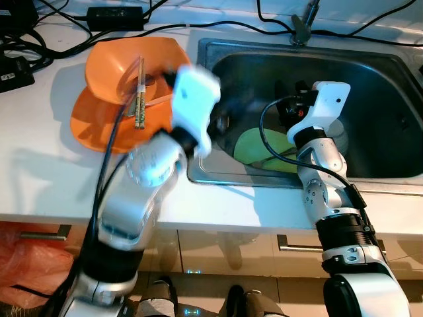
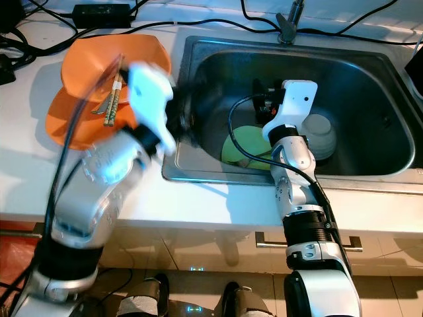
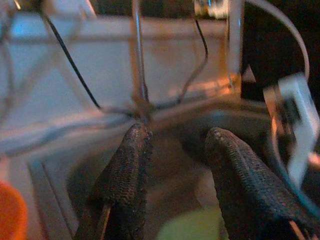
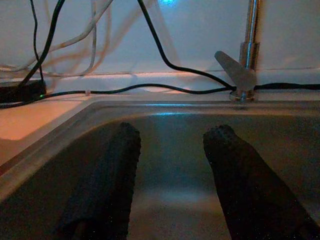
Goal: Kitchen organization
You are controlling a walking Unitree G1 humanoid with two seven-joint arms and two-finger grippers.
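The left pincer [image 3: 175, 165] is at the left edge of the steel sink [image 1: 370, 66], blurred in the head views. Its two fingers stand apart with nothing between them. The right pincer [image 4: 172, 175] is lower, above the basin, also spread and empty, pointing toward the back wall and the tap [image 4: 245, 60].

The things to organize lie in two places. On the white worktop [image 1: 39, 145], just beside the sink, an orange bowl is stacked on an orange plate, with a pair of chopsticks [image 1: 139, 92] resting on them. In the sink lie a green plate [image 1: 254, 145] and a white bowl [image 2: 320, 135], both partly hidden by the right arm.

I judge that the main risk is the crowding. Both arms work close together above the basin, so they may bump each other. The left arm's cable also passes just over the orange bowl and plate; if it drags there, it may knock the chopsticks off.
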